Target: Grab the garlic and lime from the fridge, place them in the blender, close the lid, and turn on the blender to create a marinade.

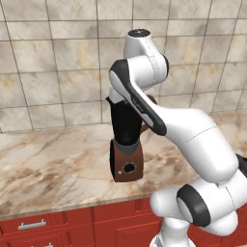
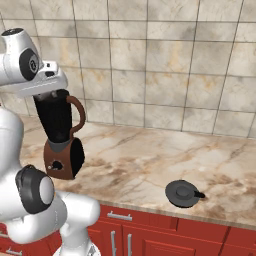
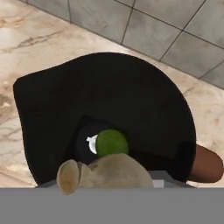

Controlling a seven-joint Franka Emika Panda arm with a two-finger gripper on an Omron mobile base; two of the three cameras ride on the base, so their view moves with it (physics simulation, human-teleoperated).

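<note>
The blender [image 1: 126, 144] stands on the counter with its tall black jar open and its reddish-brown base and handle [image 2: 77, 115] below. In the hand view I look straight down into the jar [image 3: 109, 92]. A green lime [image 3: 111, 142] lies at its bottom. A beige garlic [image 3: 105, 173] bulb hangs close under the camera, inside the jar's mouth, and it hides my fingertips. My gripper [image 2: 52, 89] reaches down past the jar's rim, shut on the garlic. The lid [image 2: 183, 193], a round dark grey cap, lies on the counter to the right. The fridge is out of view.
The marble counter [image 2: 140, 155] runs along a tiled wall [image 2: 150, 65]. Red cabinet fronts [image 1: 58, 224] with metal handles sit below its front edge. My white arm [image 1: 183, 135] bends across in front of the blender in the left base view.
</note>
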